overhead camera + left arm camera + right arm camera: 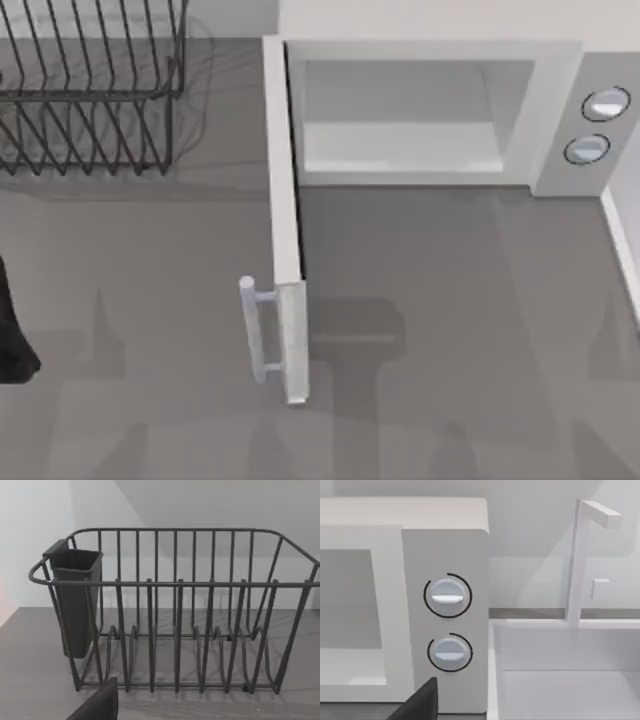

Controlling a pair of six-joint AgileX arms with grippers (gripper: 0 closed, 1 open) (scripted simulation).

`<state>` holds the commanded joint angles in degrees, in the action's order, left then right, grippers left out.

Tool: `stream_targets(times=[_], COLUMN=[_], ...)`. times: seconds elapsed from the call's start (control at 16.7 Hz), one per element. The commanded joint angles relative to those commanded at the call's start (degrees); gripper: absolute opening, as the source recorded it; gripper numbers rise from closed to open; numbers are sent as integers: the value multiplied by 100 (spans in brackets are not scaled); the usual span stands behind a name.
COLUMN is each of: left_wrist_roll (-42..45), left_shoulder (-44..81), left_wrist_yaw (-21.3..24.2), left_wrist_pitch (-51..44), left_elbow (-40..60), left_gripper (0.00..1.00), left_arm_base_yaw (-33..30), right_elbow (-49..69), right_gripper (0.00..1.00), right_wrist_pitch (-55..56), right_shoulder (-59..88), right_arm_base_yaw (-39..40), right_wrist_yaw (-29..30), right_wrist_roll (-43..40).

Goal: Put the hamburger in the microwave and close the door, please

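The microwave [430,110] stands at the back of the table, its pale grey cavity bare. Its door [285,230] is swung wide open and juts toward the front, the bar handle [260,330] facing left. The hamburger is out of view. A black part of my left arm [12,335] sits at the table's left edge. A dark part of my left gripper [97,705] faces the wire rack. A dark part of my right gripper [420,702] faces the microwave's knob panel [447,596].
A black wire rack [90,90] stands at the back left, with a dark cup holder [75,600] on one end. A white basin-like structure [560,670] adjoins the microwave's right side; its rim [622,250] runs along the table's right edge.
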<state>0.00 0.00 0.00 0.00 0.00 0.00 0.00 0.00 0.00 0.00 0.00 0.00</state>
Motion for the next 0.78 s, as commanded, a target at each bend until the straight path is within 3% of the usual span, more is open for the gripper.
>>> stream_targets(times=[0.36,0.78], left_wrist_roll=[0,0], left_shoulder=[0,0], left_wrist_yaw=[0,0], left_wrist_pitch=[0,0], left_elbow=[0,0], left_gripper=[100,100], left_arm_base_yaw=[0,0], right_elbow=[452,2192], right_gripper=[100,100], right_wrist_pitch=[-584,-2854], right_shoulder=[628,3766], right_arm_base_yaw=[-133,-646], right_wrist_yaw=[2,11], right_wrist_roll=[-627,-3584])
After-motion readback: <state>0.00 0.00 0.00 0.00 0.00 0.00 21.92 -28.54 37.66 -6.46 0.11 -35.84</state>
